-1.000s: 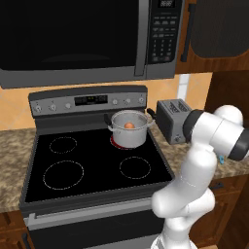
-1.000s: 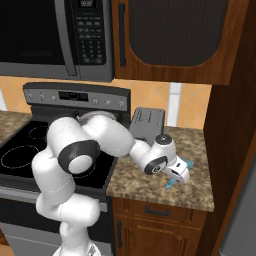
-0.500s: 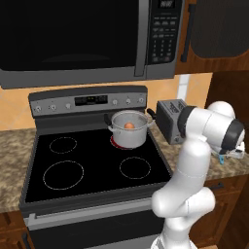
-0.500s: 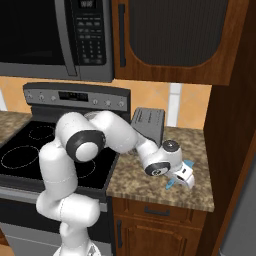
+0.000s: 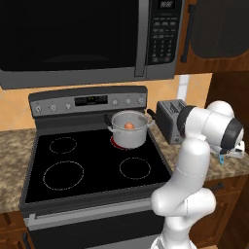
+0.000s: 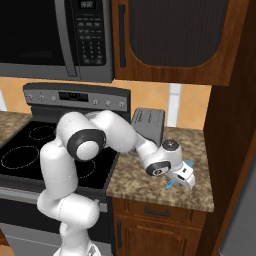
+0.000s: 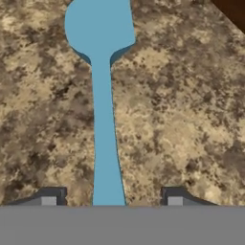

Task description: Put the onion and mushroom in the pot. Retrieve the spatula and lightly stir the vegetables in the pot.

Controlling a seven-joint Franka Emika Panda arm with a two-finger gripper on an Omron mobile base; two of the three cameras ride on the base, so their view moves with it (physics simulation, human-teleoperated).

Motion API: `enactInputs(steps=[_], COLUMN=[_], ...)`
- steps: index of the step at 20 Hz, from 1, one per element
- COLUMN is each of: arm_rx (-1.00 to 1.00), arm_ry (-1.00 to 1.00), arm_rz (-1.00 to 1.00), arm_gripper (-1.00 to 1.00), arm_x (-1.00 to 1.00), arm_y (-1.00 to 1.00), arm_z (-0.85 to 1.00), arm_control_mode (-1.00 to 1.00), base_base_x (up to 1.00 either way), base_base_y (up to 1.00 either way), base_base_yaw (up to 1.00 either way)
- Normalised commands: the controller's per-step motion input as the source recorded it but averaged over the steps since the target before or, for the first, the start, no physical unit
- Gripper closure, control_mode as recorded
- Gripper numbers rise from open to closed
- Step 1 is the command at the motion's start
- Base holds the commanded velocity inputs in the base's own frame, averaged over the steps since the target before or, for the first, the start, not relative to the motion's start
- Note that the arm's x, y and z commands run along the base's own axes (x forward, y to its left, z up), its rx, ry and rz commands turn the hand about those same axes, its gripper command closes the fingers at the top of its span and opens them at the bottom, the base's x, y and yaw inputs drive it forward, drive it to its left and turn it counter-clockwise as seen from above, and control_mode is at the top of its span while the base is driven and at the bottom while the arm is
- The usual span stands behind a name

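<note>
While you look along the hand, the blue spatula [image 7: 106, 119] lies flat on the speckled brown surface [image 7: 182, 110]; its thin handle runs down between the two dark tips of the pincer [image 7: 111, 197], and its wide round end is at the top. The tips stand apart, one on each side of the handle — they do not squeeze it, and the left one does not touch it. From the right base view you see the pincer [image 6: 181, 176] low over the surface [image 6: 150, 182], near the front edge; a bit of blue pokes out under it. The grey toaster [image 6: 148, 125] sits behind the arm. Over on the black stove [image 5: 87, 165], the shiny pot [image 5: 129, 129] stands on the back right ring; the onion [image 5: 129, 126] rests inside it — a small orange ball.
</note>
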Motion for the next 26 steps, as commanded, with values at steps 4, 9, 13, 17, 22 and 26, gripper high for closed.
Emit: enactInputs(steps=[4, 9, 13, 17, 22, 26], arm_rx=[0.0, 0.02, 0.07, 0.37, 0.2, 0.5], arm_ry=[0.02, 0.04, 0.05, 0.32, 0.34, 0.22], arm_rz=[0.04, 0.06, 0.1, 0.13, 0.01, -0.1], arm_gripper=[1.0, 1.0, 1.0, 1.0, 1.0, 1.0], arm_x=[-0.67, -0.77, -0.5, -0.2, -0.47, -0.06], arm_y=[0.26, 0.19, 0.72, 0.94, 0.46, 0.32], arm_z=[-0.1, 0.26, 1.0, 1.0, 0.48, 0.95], arm_control_mode=[-1.0, -1.0, -1.0, -1.0, -1.0, -1.0], base_base_x=[0.0, 0.0, 0.0, 0.0, 0.0, 0.0], base_base_y=[0.0, 0.0, 0.0, 0.0, 0.0, 0.0], base_base_yaw=[0.0, 0.0, 0.0, 0.0, 0.0, 0.0])
